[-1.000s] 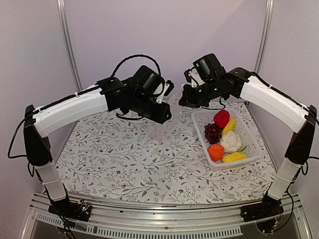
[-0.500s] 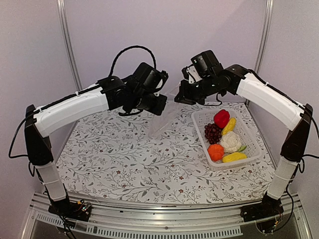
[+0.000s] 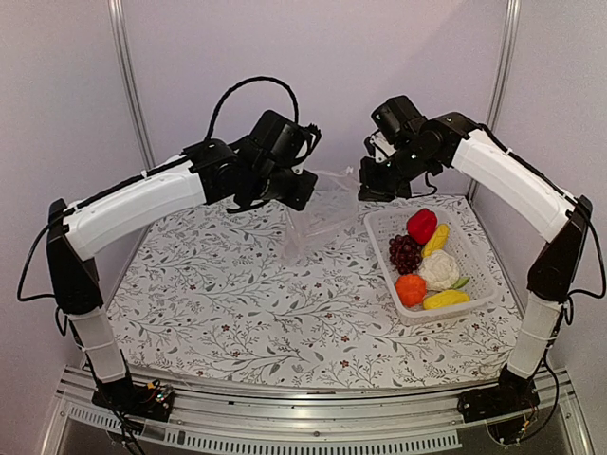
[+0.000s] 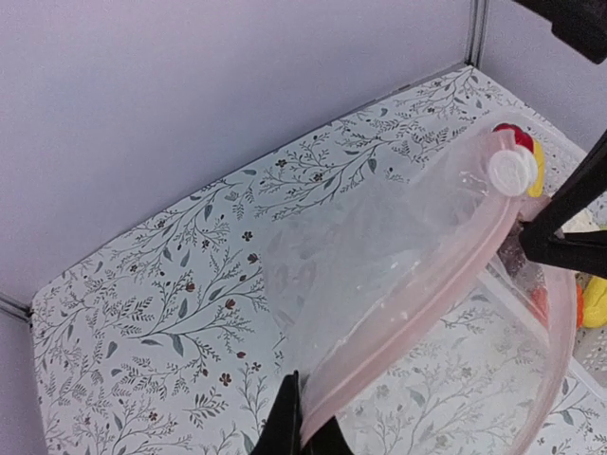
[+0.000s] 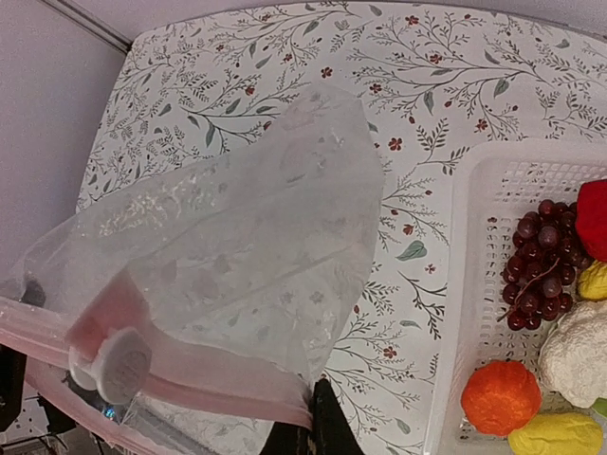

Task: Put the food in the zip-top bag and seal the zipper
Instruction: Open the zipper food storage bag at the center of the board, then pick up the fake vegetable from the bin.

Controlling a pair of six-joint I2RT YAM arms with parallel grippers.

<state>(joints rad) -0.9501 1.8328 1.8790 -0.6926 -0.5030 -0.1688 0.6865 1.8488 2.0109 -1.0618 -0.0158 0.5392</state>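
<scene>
The left gripper (image 4: 299,428) has just snapped shut on the pink zipper (image 4: 427,284), after standing part open a moment ago, and the arms have drawn apart. The bag (image 3: 318,213) now hangs stretched between both grippers at the upper centre of the overhead view, above the table (image 3: 218,303). The right gripper (image 5: 308,431) is clamped on the mouth edge too. The bag looks clear, crinkled and empty, with its white slider (image 5: 119,365) at one end. The food (image 3: 427,261) lies in the basket (image 3: 481,258) at right, so loading has not begun.

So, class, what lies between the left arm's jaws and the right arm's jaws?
The clear zip-top bag spans that gap, its pink zipper strip pinched by both jaws. The top view shows it, and both wrist views confirm.
</scene>
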